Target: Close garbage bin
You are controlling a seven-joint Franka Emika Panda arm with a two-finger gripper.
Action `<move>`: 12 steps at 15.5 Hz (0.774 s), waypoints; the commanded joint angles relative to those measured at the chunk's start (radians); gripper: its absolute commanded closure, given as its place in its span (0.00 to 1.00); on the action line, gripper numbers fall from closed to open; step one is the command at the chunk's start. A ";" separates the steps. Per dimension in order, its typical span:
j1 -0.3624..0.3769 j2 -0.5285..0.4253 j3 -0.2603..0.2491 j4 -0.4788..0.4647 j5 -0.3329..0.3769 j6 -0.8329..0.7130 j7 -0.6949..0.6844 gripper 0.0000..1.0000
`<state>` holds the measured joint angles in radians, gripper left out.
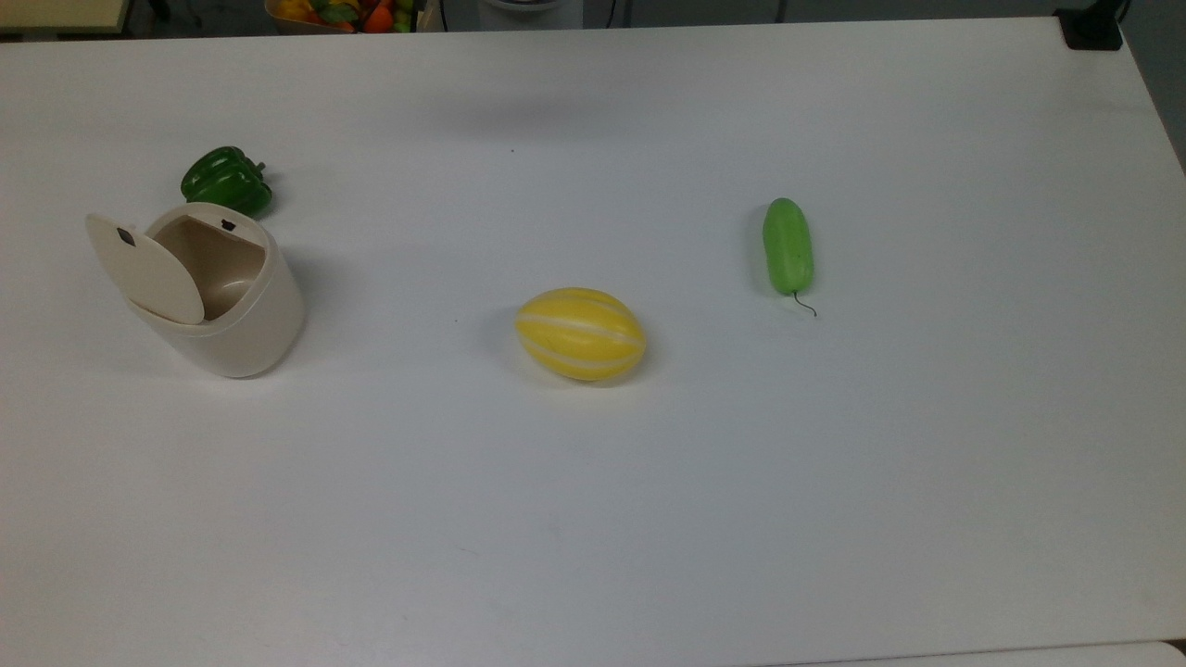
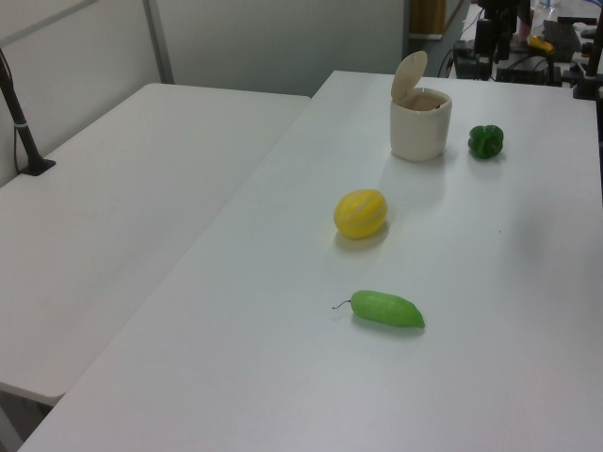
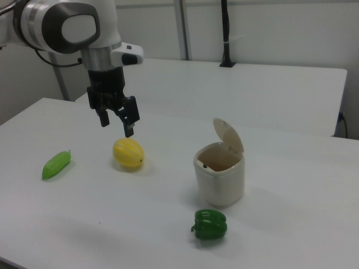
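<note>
The cream-beige garbage bin point(image 1: 248, 320) stands on the white table at the top view's left, its flat lid point(image 1: 144, 269) tipped up and the inside bare. It also appears in the left view point(image 2: 420, 127) and the right view point(image 3: 220, 178), lid point(image 3: 229, 136) raised. In the right view my gripper point(image 3: 116, 124) hangs open and empty above the table, up and to the left of the bin, high up and well away from the yellow melon.
A green bell pepper point(image 1: 227, 181) lies just behind the bin in the top view. A yellow striped melon point(image 1: 580, 333) sits mid-table and a green cucumber point(image 1: 788, 245) lies to its right. A second white table point(image 2: 122, 198) adjoins in the left view.
</note>
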<state>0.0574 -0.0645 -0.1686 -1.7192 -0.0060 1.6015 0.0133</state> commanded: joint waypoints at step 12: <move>-0.028 0.107 -0.049 0.194 -0.002 0.052 0.004 0.80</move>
<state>0.0365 -0.0213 -0.1982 -1.6125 -0.0060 1.6316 0.0144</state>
